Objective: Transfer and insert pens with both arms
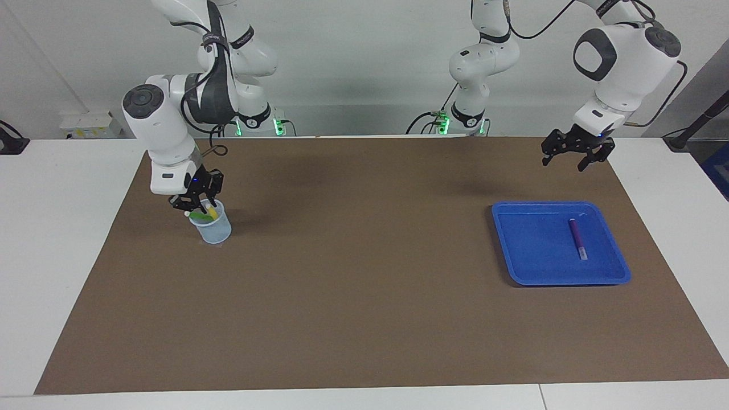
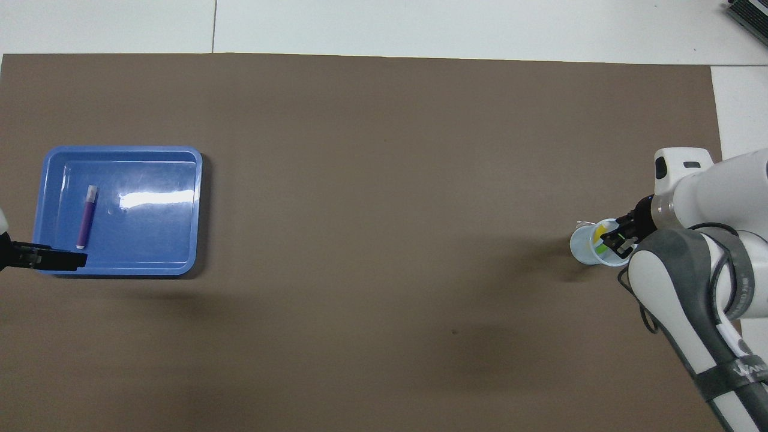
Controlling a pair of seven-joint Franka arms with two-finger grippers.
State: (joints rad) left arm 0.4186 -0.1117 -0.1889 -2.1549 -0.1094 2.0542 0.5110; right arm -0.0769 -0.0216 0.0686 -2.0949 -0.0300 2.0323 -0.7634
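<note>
The right hand sits directly over the clear cup at the right arm's end of the worktop, low enough that its tips are at the rim. That placement makes sense: a pen dropped from any higher would likely bounce off the edge or tip the light cup. The yellow pen stands tilted inside, leaning on the cup wall next to the green pen, whose whitish end pokes over the rim. Whether the right hand's tips are apart or clamped on the yellow pen I cannot tell from where I stand — the pen looks mostly down in the cup, so my guess is that it is being let go.

The left hand hangs in the air over the brown mat beside the blue tray, tips spread wide and holding nothing. It is poised there, I'd say, because the purple pen lies flat in the tray at the left arm's end — the last one not yet in the cup, and the natural next pick.
</note>
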